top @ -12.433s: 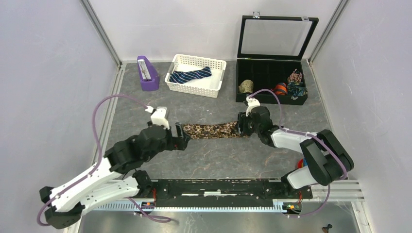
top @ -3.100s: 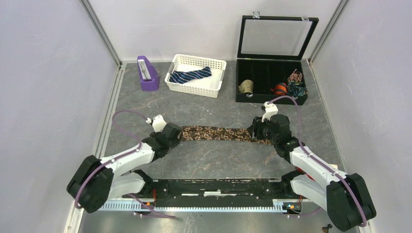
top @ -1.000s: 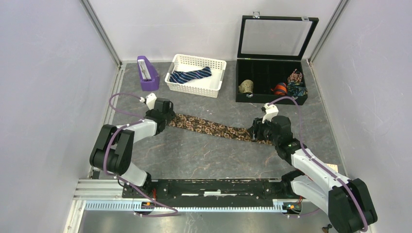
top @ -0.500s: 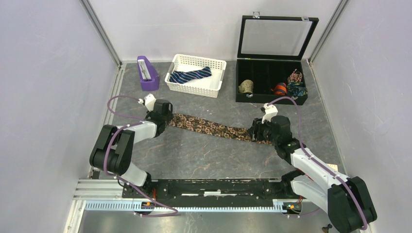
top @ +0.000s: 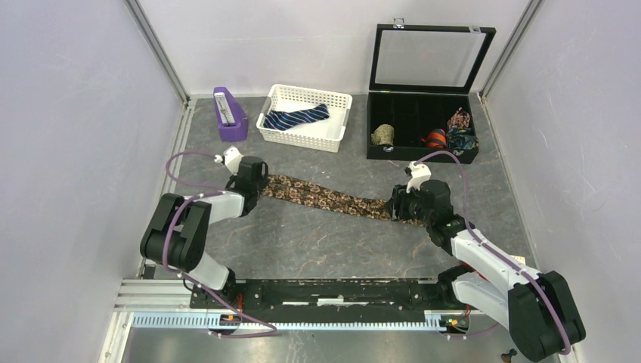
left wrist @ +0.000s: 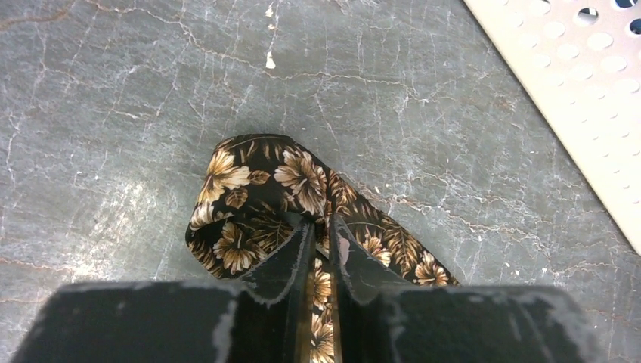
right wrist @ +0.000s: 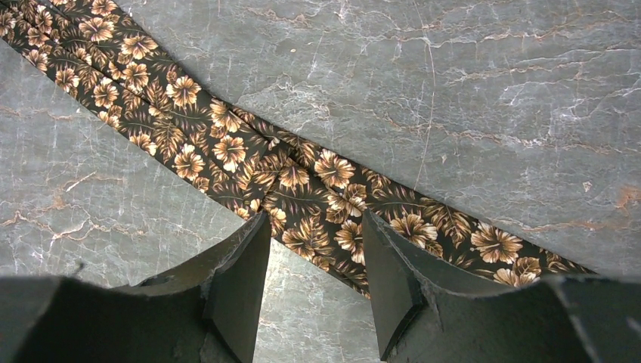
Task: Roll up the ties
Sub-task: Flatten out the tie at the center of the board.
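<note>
Grey marbled desk (top: 317,249) carries everything. Black case (top: 408,156), lid up, sits just right of the white basket (top: 298,139); the few rolled bundles in its compartments are too small to sort. Brown tie (top: 325,198) lies flat on the desk on the near side of the basket. Its long axis slants from below the basket's left corner toward the near right, past the basket's right corner. Navy tie (top: 298,118) lies inside the basket, not yet handled. Purple stand (top: 230,115) is just left of the basket, off the working line. Left gripper (top: 257,187) is at the tie's end nearest the basket. In the wrist view its fingers (left wrist: 291,257) are nearly together and pinch the fabric, with the end doubled over into a small loop just ahead of the tips. Right gripper (top: 394,206) is on the far stretch, near-right of the basket. Its fingers are apart, both tips over the band, which crosses beneath them at a slant; cannot tell whether they press it down. Judgement: the roll starts at the left end and must travel along that axis toward the right gripper, so the left arm winds and the right looks set to anchor. Nothing lies on the tie between the two grippers. The basket's front wall is the nearest obstacle to the left wrist.
</note>
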